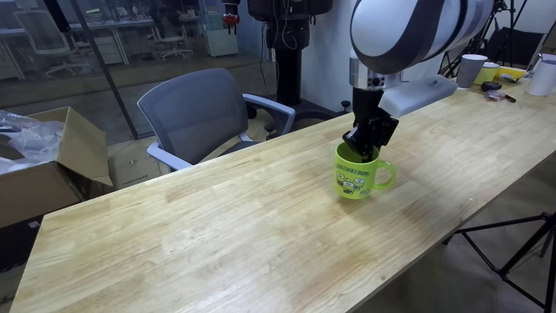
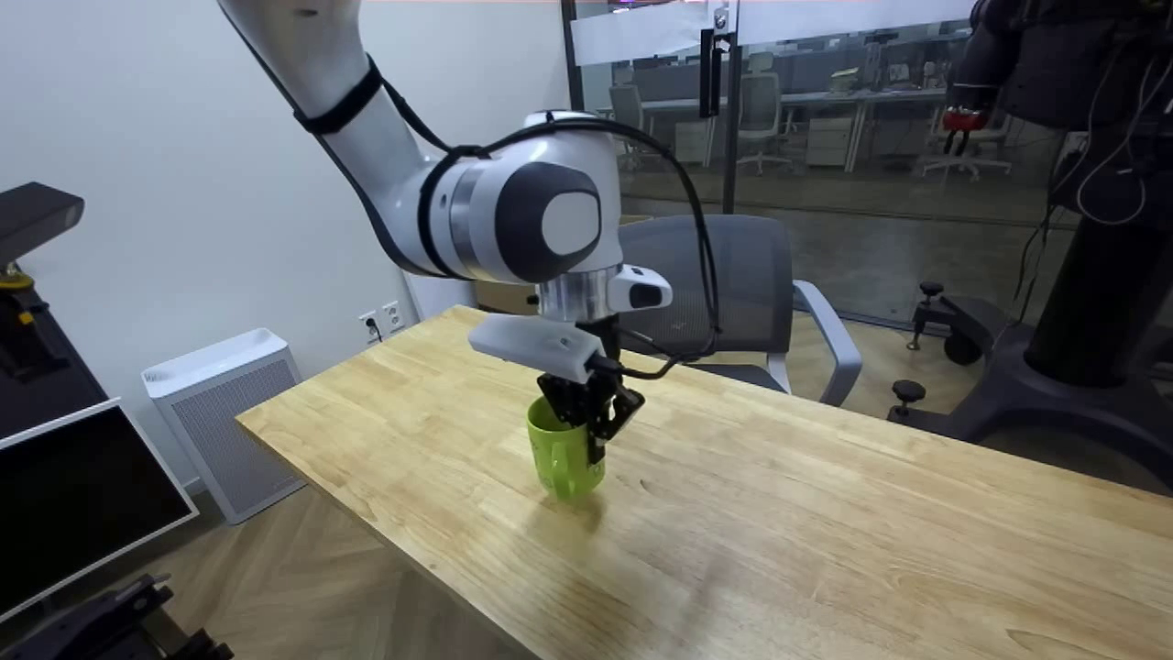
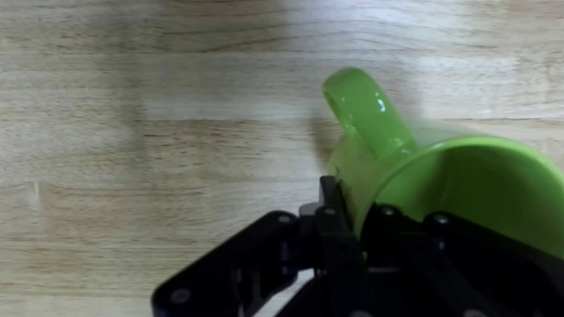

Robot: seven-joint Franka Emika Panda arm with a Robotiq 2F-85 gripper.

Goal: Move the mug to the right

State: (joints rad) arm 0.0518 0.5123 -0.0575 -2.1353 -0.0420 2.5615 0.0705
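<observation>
The lime-green mug (image 1: 356, 180) with frog pictures and a loop handle stands near the middle of the wooden table, about upright. It also shows in an exterior view (image 2: 547, 451) and in the wrist view (image 3: 480, 185), where its handle points up and left. My gripper (image 3: 358, 207) is closed on the mug's wall at the rim, with one finger inside and one outside. The gripper also shows over the mug in both exterior views (image 1: 368, 153) (image 2: 591, 435). The inner fingertip is hidden by the mug. I cannot tell whether the mug's base touches the table.
The wooden table (image 1: 217, 243) is long. At its far end stand a grey cup (image 1: 470, 71), a yellow-green container (image 1: 486, 74), a yellow bowl (image 1: 510, 74) and a white cup-like container (image 1: 542, 78). A grey chair (image 1: 197, 117) stands against the table's edge.
</observation>
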